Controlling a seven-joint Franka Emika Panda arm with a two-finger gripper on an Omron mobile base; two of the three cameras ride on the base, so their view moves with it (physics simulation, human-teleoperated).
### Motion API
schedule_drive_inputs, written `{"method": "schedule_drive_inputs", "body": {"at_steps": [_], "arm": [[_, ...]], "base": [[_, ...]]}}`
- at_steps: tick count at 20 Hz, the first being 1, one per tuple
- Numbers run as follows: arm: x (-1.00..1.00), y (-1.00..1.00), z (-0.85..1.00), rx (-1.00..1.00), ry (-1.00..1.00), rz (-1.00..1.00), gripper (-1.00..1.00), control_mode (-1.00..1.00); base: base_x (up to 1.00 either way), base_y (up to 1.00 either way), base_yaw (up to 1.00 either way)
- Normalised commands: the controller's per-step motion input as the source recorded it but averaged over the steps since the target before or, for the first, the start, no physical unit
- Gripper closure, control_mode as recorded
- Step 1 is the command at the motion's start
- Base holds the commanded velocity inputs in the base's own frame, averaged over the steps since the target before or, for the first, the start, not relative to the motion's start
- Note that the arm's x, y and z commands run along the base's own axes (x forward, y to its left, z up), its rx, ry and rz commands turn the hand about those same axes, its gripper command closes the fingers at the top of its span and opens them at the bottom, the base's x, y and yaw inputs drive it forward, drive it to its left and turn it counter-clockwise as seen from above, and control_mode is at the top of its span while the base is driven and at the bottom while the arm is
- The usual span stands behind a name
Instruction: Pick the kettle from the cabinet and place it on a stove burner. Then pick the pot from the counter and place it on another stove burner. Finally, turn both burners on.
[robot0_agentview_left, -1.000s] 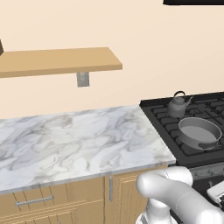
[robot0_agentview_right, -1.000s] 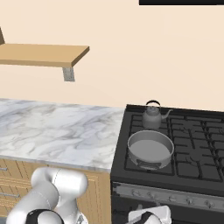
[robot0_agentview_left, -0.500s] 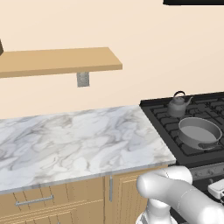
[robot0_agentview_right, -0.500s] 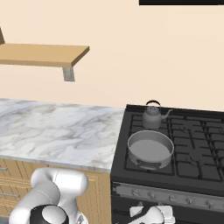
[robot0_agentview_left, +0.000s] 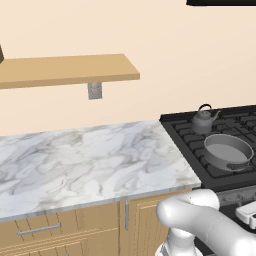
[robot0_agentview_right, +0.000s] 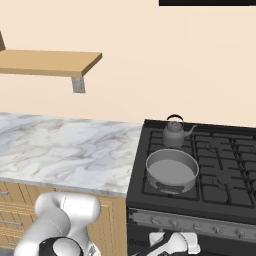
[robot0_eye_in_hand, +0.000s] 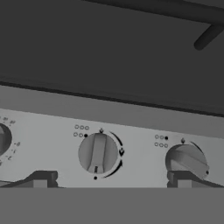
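The small grey kettle (robot0_agentview_left: 204, 120) (robot0_agentview_right: 174, 132) stands on the rear left stove burner. Just in front of it, the wide grey pot (robot0_agentview_left: 228, 151) (robot0_agentview_right: 172, 170) rests on the front left burner. My gripper (robot0_agentview_right: 172, 244) (robot0_eye_in_hand: 112, 180) hangs low in front of the stove's control panel, open and empty. In the hand view its fingertips (robot0_eye_in_hand: 41, 179) flank the middle knob (robot0_eye_in_hand: 98, 154), whose bar stands nearly upright. The knob to its right (robot0_eye_in_hand: 187, 161) is turned to a slant. The cabinet shelf (robot0_agentview_left: 70, 70) (robot0_agentview_right: 50, 62) is bare but for something dark at the picture's left edge.
The white marble counter (robot0_agentview_left: 75, 165) (robot0_agentview_right: 65, 150) stretches left of the stove, with wooden drawers (robot0_agentview_left: 40, 231) beneath it. A third knob (robot0_eye_in_hand: 2, 139) peeks in at the left edge of the hand view. The right-hand burners (robot0_agentview_right: 225, 165) carry nothing.
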Motion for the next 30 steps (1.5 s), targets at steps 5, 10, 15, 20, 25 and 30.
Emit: {"method": "schedule_drive_inputs", "body": {"at_steps": [5, 10, 15, 20, 25, 30], "arm": [[0.16, -0.10, -0.05, 0.04, 0.00, 0.00, -1.00, -1.00], [0.14, -0.10, -0.06, 0.04, 0.00, 0.00, -1.00, -1.00], [0.08, -0.05, -0.10, 0.04, 0.00, 0.00, -1.00, -1.00], [0.00, 0.00, -0.06, 0.04, 0.00, 0.00, -1.00, -1.00], [0.12, 0.00, -0.01, 0.01, 0.00, 0.00, -1.00, -1.00], [0.13, 0.05, 0.00, 0.00, 0.00, 0.00, -1.00, -1.00]], "base": [[0.00, 0.00, 0.00], [0.00, 0.00, 0.00], [0.00, 0.00, 0.00], [0.00, 0.00, 0.00], [0.00, 0.00, 0.00], [0.00, 0.00, 0.00]]}}
